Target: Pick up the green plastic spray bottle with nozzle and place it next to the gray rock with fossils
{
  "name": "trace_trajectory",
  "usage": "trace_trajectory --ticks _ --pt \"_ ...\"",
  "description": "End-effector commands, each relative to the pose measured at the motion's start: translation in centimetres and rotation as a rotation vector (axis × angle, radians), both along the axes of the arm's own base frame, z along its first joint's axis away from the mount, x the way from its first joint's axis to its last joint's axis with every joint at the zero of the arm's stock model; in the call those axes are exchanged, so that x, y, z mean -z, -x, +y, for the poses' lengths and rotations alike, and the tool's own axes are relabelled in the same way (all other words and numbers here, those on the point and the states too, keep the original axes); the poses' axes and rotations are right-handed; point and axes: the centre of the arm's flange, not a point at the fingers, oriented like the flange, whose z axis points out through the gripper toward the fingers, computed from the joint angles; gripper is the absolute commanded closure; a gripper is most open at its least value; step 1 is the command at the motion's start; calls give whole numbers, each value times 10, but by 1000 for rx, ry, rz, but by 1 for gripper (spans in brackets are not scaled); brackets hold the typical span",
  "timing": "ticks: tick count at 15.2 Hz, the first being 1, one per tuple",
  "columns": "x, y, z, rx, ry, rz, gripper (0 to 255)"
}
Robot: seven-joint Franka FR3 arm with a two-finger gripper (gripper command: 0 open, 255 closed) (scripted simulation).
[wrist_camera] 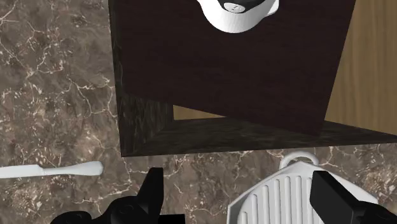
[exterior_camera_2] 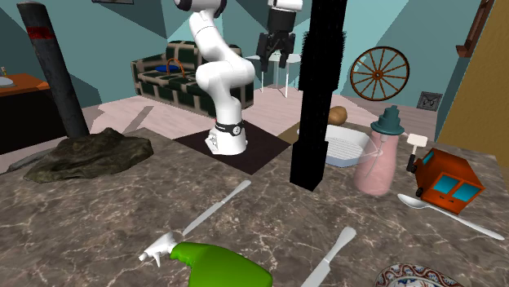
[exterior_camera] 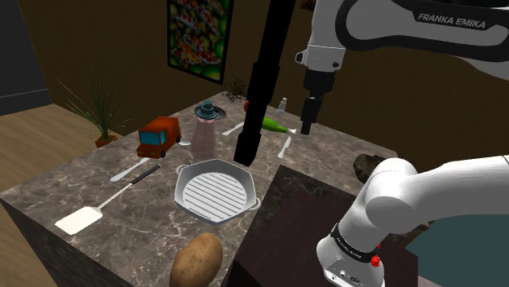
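The gripper (exterior_camera: 307,124) hangs above the counter (exterior_camera: 98,183), fingers wide apart and holding nothing; the arm (exterior_camera: 424,24) reads "FRANKA EMIKA". In the second exterior view the rock (exterior_camera_2: 90,155) sits by the counter's left edge. The green bottle (exterior_camera_2: 224,267) lies flat, well apart from it, with its nozzle (exterior_camera_2: 157,251) pointing left.

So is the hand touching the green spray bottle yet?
Apart. In the second exterior view the hand hangs high up; the green spray bottle lies on the counter, far from it.
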Motion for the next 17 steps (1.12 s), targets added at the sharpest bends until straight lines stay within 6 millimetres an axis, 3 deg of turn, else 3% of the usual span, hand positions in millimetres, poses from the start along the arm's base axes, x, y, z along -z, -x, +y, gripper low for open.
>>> trace_trajectory --ticks 1,17 --pt "0 0 0 0 0 0 0" --pt "86 -79 -175 -72 -42 -62 0"
